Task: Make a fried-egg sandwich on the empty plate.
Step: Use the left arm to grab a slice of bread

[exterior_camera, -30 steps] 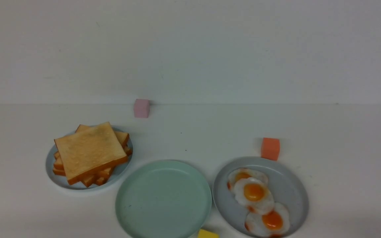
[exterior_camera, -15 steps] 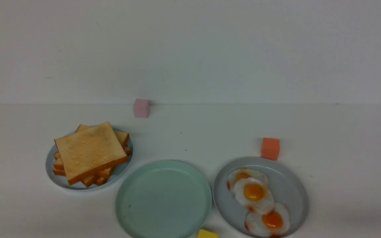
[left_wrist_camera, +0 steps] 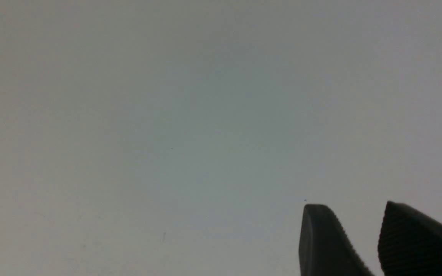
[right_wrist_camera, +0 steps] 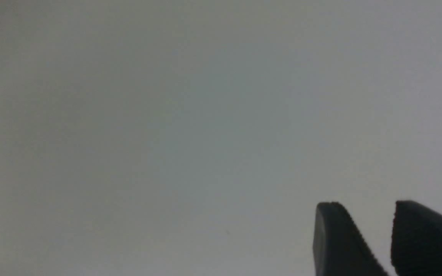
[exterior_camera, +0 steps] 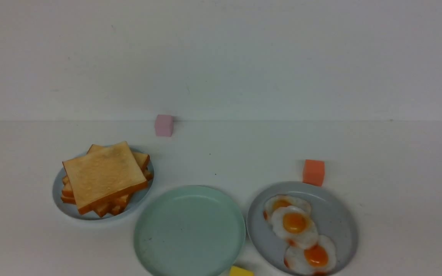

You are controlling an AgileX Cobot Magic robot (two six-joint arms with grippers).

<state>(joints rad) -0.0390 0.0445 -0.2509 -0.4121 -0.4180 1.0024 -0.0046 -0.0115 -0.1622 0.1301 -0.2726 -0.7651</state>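
Note:
The empty plate point(exterior_camera: 189, 230), mint green, lies at the front centre of the white table with nothing on it. No fried-egg sandwich is in view. To its left, a skewed pile of toast slices point(exterior_camera: 104, 176) rests on a pale blue-grey plate point(exterior_camera: 60, 203). To its right, three fried eggs point(exterior_camera: 294, 223) overlap on another blue-grey plate point(exterior_camera: 338, 218). Neither arm shows in the front view. In its wrist view my left gripper point(left_wrist_camera: 353, 207) is open over a bare pale surface. My right gripper point(right_wrist_camera: 366, 204) is open too, with nothing between its fingers.
A pink cube point(exterior_camera: 164, 125) stands at the back by the wall. An orange cube point(exterior_camera: 313, 172) sits just behind the egg plate. A yellow block point(exterior_camera: 241, 271) pokes in at the front edge between the mint plate and the egg plate.

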